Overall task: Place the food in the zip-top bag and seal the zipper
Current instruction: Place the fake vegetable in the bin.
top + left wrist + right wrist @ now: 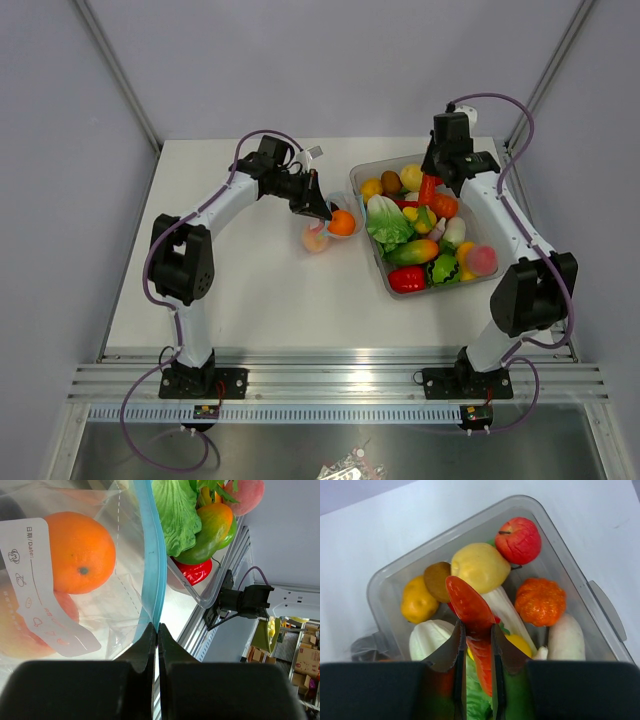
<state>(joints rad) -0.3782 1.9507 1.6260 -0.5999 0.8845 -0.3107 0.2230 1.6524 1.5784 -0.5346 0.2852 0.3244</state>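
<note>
The clear zip-top bag [322, 232] lies on the table left of the tray, with a round orange [342, 222] and a pink-yellow peach [314, 239] in it. My left gripper [318, 209] is shut on the bag's mouth. In the left wrist view the fingers [158, 628] pinch the light blue zipper [152, 565], and the orange [75, 552] lies behind the plastic. My right gripper [430, 178] is over the tray, shut on a long red chili pepper [428, 190]. The right wrist view shows the pepper [467, 602] clamped between the jaws [476, 630], sticking out past the tips.
The rigid clear tray [357, 171] at the right holds green lettuce [386, 222], a red apple [519, 540], a yellow pear [479, 566], an orange pumpkin [540, 601] and several other toys. The white table's edges and a metal rail lie close by.
</note>
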